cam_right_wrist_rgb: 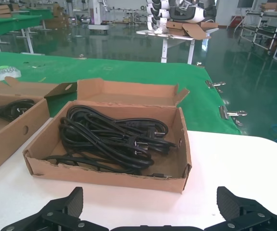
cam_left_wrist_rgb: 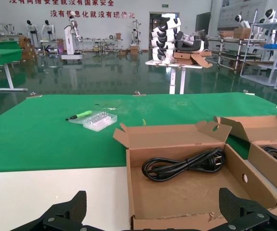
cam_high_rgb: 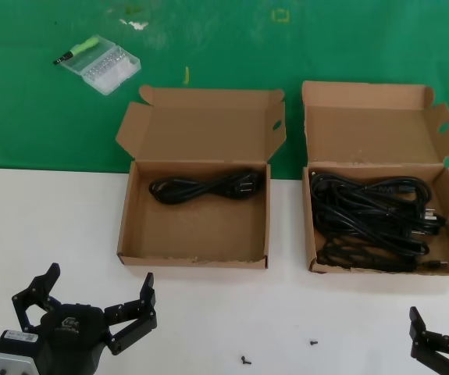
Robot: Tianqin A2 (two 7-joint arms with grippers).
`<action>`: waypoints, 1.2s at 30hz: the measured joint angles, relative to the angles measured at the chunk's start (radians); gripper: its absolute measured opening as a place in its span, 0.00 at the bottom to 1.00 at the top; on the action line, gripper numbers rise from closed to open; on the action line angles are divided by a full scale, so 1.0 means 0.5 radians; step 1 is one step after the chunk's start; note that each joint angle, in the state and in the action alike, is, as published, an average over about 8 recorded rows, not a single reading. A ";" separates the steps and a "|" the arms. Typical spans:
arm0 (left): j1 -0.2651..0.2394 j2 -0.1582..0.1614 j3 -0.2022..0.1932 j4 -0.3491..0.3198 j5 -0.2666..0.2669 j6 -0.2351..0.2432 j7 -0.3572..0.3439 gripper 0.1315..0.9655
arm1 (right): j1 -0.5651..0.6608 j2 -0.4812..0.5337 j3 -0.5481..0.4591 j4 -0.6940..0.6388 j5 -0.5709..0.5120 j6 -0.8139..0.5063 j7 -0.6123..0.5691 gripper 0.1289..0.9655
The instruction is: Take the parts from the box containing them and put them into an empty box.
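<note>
We see both arms low at the near edge of the white table (cam_high_rgb: 208,328). The left gripper (cam_high_rgb: 83,308) sits with its fingers spread wide, grasping nothing. The right gripper (cam_high_rgb: 443,348) shows only at the frame's corner in the head view; its wrist camera shows its fingers (cam_right_wrist_rgb: 61,211) splayed apart, also empty.

Ahead of the left gripper lies the wide box (cam_high_rgb: 195,211), lid up, with a single coiled cord (cam_high_rgb: 202,187) resting near its far wall. Ahead of the right gripper lies the squarer box (cam_high_rgb: 386,219), lid up, holding a tangled heap of black cords (cam_high_rgb: 372,215) that fills most of its floor. The two boxes stand side by side, apart, with bare table between them.

Nothing stands between either gripper and its box. Two small black screws (cam_high_rgb: 279,351) lie on the table between the grippers.

Beyond the boxes the table is covered by a green mat (cam_high_rgb: 224,47). On it, far ahead of the left gripper, rest a clear plastic case (cam_high_rgb: 103,66) and a green-handled screwdriver (cam_high_rgb: 76,51) beside it.

The wrist views show a large hall with a glossy green floor (cam_left_wrist_rgb: 104,72), other tables and robot rigs in the distance.
</note>
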 joint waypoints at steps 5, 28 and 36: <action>0.000 0.000 0.000 0.000 0.000 0.000 0.000 1.00 | 0.000 0.000 0.000 0.000 0.000 0.000 0.000 1.00; 0.000 0.000 0.000 0.000 0.000 0.000 0.000 1.00 | 0.000 0.000 0.000 0.000 0.000 0.000 0.000 1.00; 0.000 0.000 0.000 0.000 0.000 0.000 0.000 1.00 | 0.000 0.000 0.000 0.000 0.000 0.000 0.000 1.00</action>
